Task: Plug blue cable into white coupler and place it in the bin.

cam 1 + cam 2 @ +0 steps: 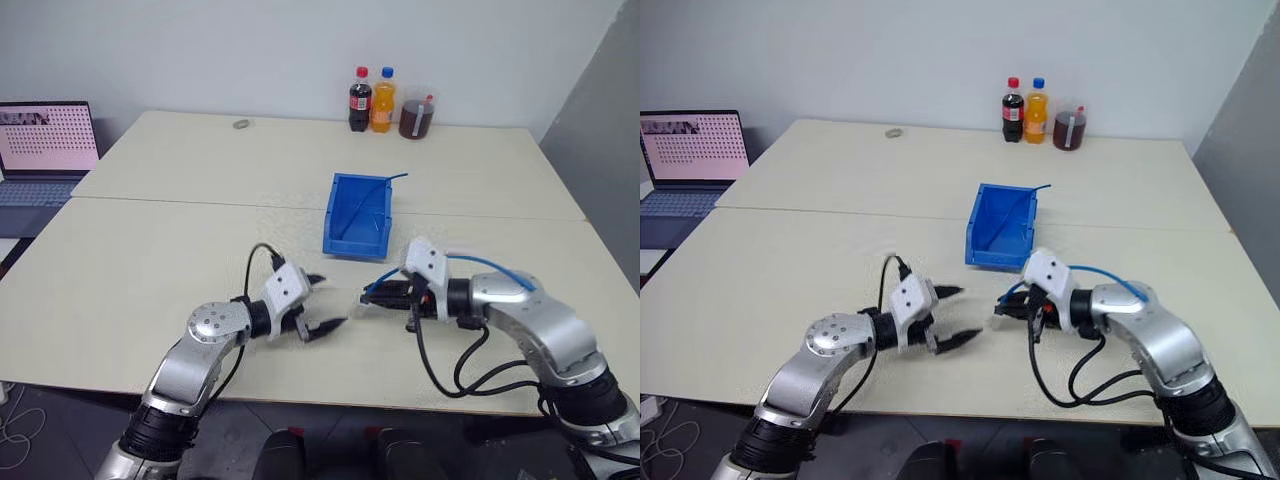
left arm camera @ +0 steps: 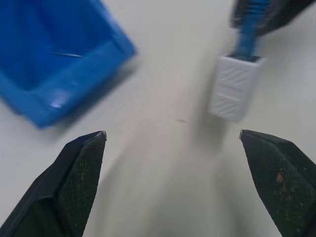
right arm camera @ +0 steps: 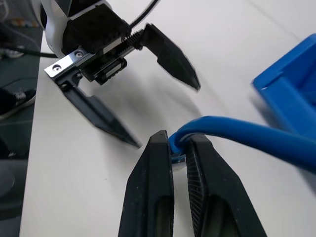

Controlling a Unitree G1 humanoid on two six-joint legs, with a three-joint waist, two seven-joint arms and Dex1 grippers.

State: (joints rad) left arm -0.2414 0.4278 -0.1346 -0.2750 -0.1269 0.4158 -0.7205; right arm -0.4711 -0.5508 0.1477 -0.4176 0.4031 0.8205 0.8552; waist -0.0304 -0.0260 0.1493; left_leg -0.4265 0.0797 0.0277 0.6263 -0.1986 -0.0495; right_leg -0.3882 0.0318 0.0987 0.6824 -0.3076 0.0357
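Note:
My right gripper is shut on the blue cable near its end, and the rest of the cable loops back over the right forearm. The white coupler sits on that cable end, just past the right fingertips and above the table. Facing it from the left, my left gripper stands wide open with nothing between its fingers, a short gap from the coupler. The blue bin stands on the table just beyond both grippers, its lowered lip toward me.
A thin darker blue cable lies in the bin and pokes over its far rim. Two drink bottles and a cup of dark drink stand at the table's far edge, a small grey ring far left, a laptop beyond.

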